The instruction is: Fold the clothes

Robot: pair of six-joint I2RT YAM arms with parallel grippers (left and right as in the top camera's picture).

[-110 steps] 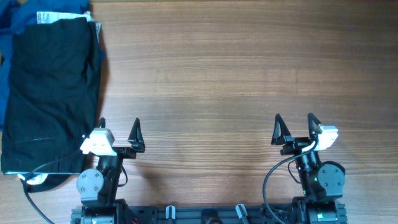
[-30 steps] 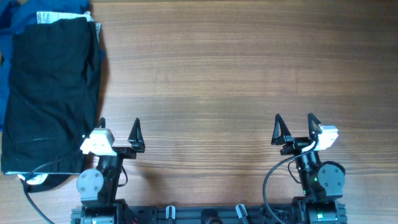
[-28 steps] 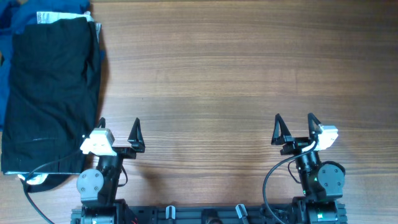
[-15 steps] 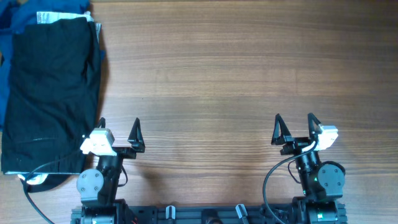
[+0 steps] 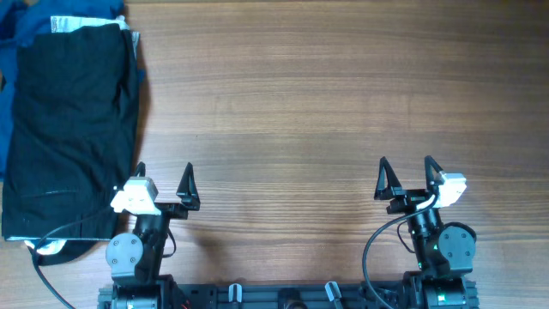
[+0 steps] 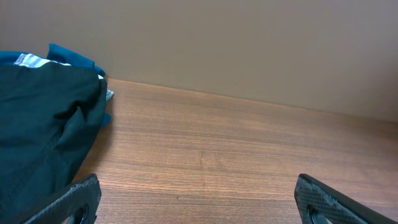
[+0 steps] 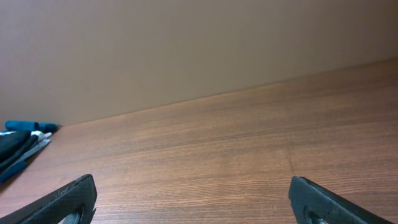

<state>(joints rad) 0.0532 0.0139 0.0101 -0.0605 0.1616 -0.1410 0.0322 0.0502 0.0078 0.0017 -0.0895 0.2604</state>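
- Black garment (image 5: 73, 129): lies at the far left of the table, running from the far edge almost to the near one. Long rectangle, straight edges, flat top. Matte, soft, woven-looking cloth. Judged already folded.
- Blue garment (image 5: 15, 39): under and behind the black one, showing along its left side and at the far left corner. Brighter, bunched and creased there, with no clean outline. Judged not yet folded, though most of it is hidden.
- White cloth (image 5: 64, 24): another piece in the stack, showing from under the black one at its far and near ends.
- Table (image 5: 326, 112): brown wood-grain top, smooth and slightly glossy, grain running side to side.
- Left gripper (image 5: 164, 178): parked at the near edge, just beside the black garment's near right corner. 2 black pointed fingers spread wide, gripping nothing.
- Right gripper (image 5: 407, 176): parked at the near edge on the right, well apart from the clothes. Fingers spread wide, empty.
- Progress, as a judgement: 1 piece looks done, at least 1 is left, and no fold is in hand. The next piece would have to be drawn out onto the bare middle of the table.
- Handling: limp cloth, likely to sag and drag. Pulling the blue piece out may disturb the stack above.
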